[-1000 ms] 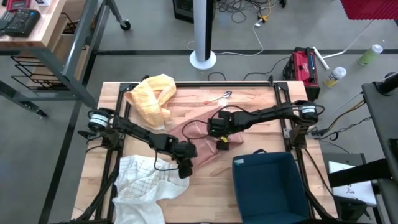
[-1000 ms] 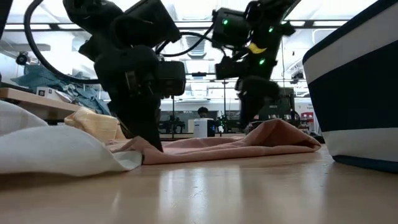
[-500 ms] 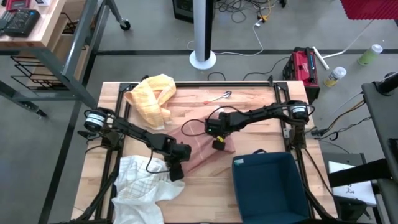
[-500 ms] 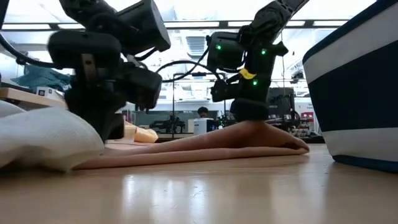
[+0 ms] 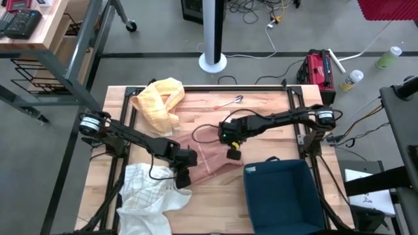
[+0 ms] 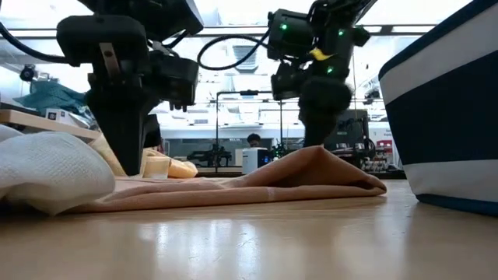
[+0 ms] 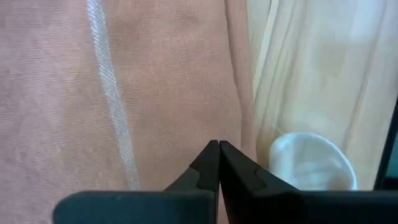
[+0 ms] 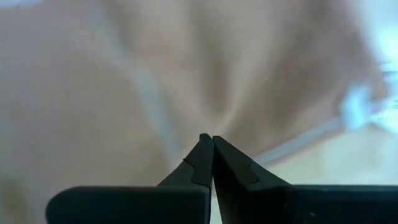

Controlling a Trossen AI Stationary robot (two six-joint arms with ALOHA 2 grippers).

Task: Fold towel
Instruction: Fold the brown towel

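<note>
Desk [image 5: 261,117] middle: your left fingers [image 5: 182,181] and right fingers [image 5: 232,155], both shut empty above the towel [image 5: 210,156], have dragged it leftward.

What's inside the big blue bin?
Looking down from above, the blue bin shows only its dark blue inside, with nothing in it. The low view shows just its outer wall, so the bottom corners stay unseen.

Overhead looking down, table-level looking across, both wrists close on pink towel [image 5: 212,156]
</note>
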